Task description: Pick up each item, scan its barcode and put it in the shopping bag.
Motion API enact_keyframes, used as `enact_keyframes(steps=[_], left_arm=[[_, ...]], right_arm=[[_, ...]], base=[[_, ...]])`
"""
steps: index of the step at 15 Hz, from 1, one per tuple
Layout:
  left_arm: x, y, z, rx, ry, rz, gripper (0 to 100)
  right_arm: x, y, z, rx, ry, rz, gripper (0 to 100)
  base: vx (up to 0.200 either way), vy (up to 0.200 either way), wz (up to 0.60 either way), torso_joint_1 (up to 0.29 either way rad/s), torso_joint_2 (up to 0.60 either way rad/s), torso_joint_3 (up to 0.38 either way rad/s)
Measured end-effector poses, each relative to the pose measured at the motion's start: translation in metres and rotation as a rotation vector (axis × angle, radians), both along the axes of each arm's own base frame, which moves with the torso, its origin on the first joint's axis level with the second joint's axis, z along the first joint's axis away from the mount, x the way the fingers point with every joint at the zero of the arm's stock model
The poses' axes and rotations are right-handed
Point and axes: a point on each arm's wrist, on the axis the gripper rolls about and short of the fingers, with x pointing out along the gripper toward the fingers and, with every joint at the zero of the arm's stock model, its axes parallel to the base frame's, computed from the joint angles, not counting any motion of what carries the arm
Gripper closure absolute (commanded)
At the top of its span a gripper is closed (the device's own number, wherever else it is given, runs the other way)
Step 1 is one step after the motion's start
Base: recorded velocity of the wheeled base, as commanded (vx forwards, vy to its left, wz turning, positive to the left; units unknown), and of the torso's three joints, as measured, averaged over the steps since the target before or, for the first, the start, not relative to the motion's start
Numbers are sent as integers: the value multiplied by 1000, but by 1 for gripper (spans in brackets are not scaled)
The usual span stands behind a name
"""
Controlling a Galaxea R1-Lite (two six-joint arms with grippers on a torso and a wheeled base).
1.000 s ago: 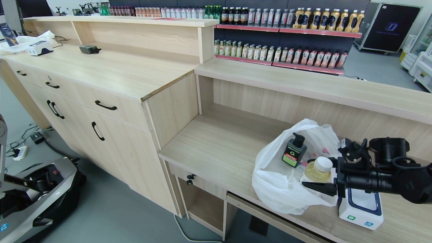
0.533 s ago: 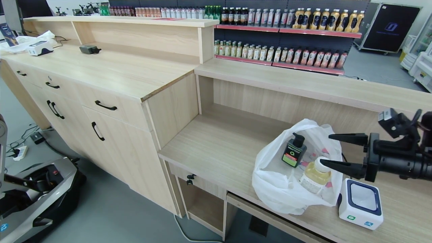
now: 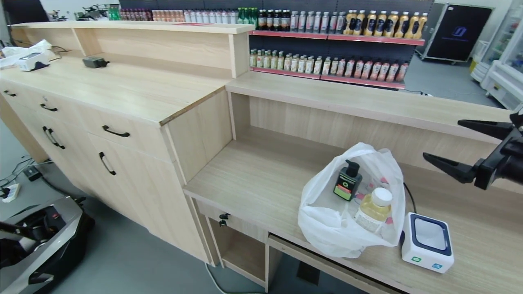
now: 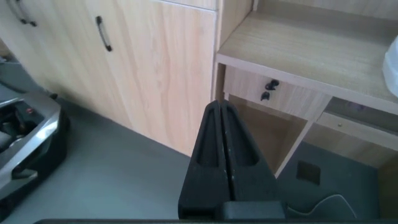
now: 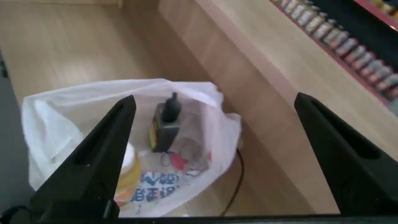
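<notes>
A white shopping bag (image 3: 327, 222) lies open on the low counter (image 3: 261, 175). Inside it stand a dark pump bottle (image 3: 347, 183) with a green label and a yellow juice bottle (image 3: 372, 209) with a white cap. Both also show in the right wrist view, the pump bottle (image 5: 165, 124) and the juice bottle (image 5: 127, 180) inside the bag (image 5: 56, 121). My right gripper (image 3: 457, 145) hangs open and empty above and to the right of the bag. My left gripper (image 4: 222, 134) is shut with nothing in it, low beside the cabinet front.
A white barcode scanner (image 3: 427, 243) sits on the counter just right of the bag, with a black cable behind it. A raised ledge (image 3: 367, 102) runs along the counter's back. Taller cabinets (image 3: 114, 134) stand to the left. Drink shelves (image 3: 327, 41) fill the background.
My right gripper moved away from the juice bottle in the bag and rose up and to the right. The head camera has shifted slightly.
</notes>
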Motion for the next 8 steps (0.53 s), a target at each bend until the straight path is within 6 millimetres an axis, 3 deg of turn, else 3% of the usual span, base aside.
enact_keyframes(steps=[5, 8], left_arm=[[0, 0, 0, 0, 0, 1, 100], [0, 0, 0, 0, -1, 1, 100]], right_arm=[[1, 6, 17, 122, -20, -222, 0], [2, 7, 19, 341, 41, -272, 0]], base=[[0, 0, -600, 0, 2, 5], [0, 0, 0, 0, 0, 0]])
